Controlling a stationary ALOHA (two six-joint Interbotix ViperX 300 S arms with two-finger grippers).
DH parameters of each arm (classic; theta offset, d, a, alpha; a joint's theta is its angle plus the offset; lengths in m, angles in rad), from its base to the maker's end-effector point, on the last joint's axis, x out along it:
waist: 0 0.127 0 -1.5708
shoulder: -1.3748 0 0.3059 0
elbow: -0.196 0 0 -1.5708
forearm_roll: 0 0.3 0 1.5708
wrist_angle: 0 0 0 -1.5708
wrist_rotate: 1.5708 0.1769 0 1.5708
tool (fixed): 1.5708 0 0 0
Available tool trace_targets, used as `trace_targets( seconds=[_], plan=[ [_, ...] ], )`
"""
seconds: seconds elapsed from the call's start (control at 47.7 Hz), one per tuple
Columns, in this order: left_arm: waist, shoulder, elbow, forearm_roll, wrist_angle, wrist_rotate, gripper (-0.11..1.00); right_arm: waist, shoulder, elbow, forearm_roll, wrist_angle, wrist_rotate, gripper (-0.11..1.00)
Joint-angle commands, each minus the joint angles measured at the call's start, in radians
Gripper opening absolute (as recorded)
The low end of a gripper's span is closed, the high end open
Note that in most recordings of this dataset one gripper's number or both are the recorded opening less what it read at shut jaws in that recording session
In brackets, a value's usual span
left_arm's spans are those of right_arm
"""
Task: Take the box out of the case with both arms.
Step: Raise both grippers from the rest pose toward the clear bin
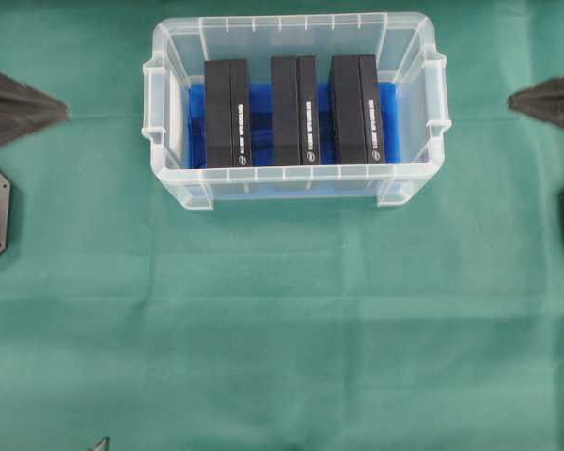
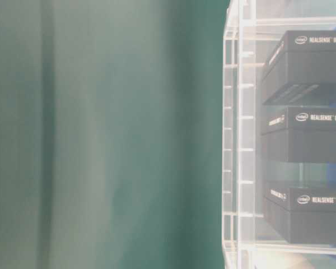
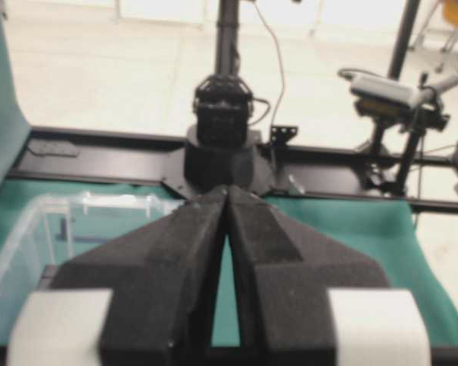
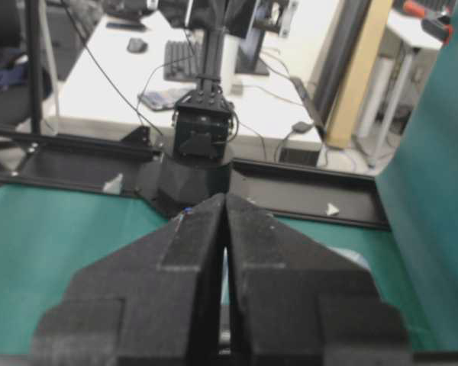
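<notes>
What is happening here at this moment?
Nothing is being handled yet. A clear case sits on the green cloth with three black boxes standing side by side inside, on a blue lining. The left gripper and the right gripper are both shut and empty, at opposite edges of the table, well apart from the case. No box has been taken out.

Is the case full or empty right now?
Not empty: the case holds three black boxes standing side by side on a blue sheet.
</notes>
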Motion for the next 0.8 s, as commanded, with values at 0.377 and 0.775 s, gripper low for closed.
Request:
trace_targets(
  seconds=[0.377,0.775],
  plan=[
    [0.005,0.032,-0.195,0.005,0.337,-0.031,0.01,-0.005,0.075,-0.184,0.006,0.339,0.048,0.01],
    [0.006,0.149,-0.327,0.005,1.063,-0.063,0.01,-0.005,0.130,-0.272,-0.014,1.114,0.275,0.01]
  ],
)
